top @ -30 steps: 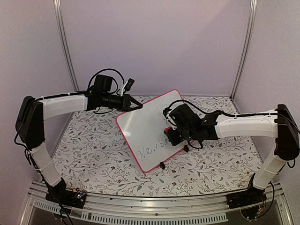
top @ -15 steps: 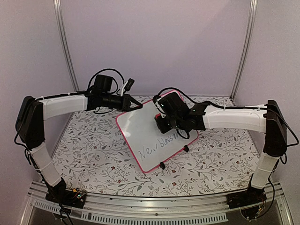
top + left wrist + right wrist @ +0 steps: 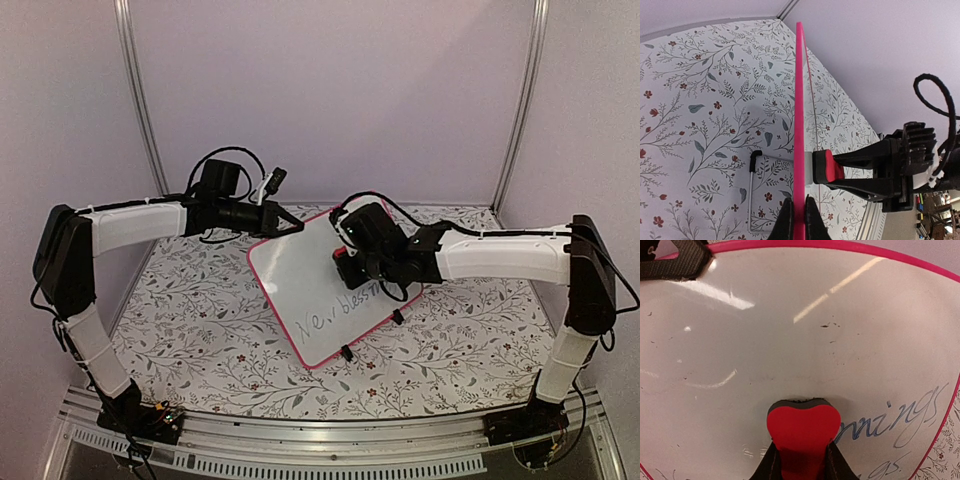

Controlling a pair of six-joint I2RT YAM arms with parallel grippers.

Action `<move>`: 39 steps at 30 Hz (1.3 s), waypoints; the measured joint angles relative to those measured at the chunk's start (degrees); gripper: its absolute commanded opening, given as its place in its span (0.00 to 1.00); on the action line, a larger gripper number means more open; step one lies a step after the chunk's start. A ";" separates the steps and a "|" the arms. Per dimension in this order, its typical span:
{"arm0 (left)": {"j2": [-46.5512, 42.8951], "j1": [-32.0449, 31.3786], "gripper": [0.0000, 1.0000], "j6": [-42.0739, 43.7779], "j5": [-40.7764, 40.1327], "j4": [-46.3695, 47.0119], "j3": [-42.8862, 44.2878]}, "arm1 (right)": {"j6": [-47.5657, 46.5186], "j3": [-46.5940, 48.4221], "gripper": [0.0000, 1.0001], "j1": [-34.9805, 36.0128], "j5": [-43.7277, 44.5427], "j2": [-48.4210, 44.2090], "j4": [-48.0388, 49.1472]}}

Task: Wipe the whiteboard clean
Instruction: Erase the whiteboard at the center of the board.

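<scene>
The whiteboard (image 3: 300, 290), white with a pink-red rim, stands tilted over the table's middle, with dark handwriting (image 3: 335, 318) on its lower part. My left gripper (image 3: 292, 227) is shut on its upper left rim. The left wrist view shows the board edge-on (image 3: 799, 90), its rim pinched between my fingertips (image 3: 799, 220). My right gripper (image 3: 352, 262) is shut on a red eraser (image 3: 802, 427) whose dark felt presses flat on the board face (image 3: 790, 330), just left of the blue writing (image 3: 900, 420). The eraser (image 3: 827, 166) touches the board's upper middle.
A floral cloth (image 3: 200, 320) covers the table. Black clip feet (image 3: 345, 352) stick out of the board's lower rim. A thin wire leg (image 3: 751, 190) lies behind the board. An aluminium rail (image 3: 330, 440) runs along the near edge; frame posts (image 3: 140, 100) stand at the back.
My right gripper has slid the eraser up and left across the board, from just right of its middle to its upper middle, uncovering more of the writing. The left arm and the board have stayed put.
</scene>
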 measured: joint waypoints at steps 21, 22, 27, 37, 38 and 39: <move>0.00 0.00 0.00 0.00 -0.02 0.02 0.00 | 3.08 -9.07 0.00 1.49 0.11 -3.63 -1.01; 0.00 0.00 0.00 0.02 -0.02 0.00 0.00 | 3.28 -9.44 0.00 1.49 0.11 -3.76 -1.03; 0.00 0.00 0.00 0.02 0.00 0.02 0.00 | 3.74 -10.14 0.00 1.51 0.09 -4.17 -1.18; 0.00 -0.02 0.00 0.04 0.07 0.09 0.00 | 3.89 -10.36 0.00 1.51 0.13 -6.54 -4.07; 0.00 -0.02 0.00 0.04 0.07 0.09 0.00 | 3.87 -10.36 0.00 1.51 0.20 -7.45 -4.26; 0.00 -0.02 0.00 0.04 0.09 0.09 0.00 | 3.80 -10.36 0.00 1.51 0.35 -8.20 -4.26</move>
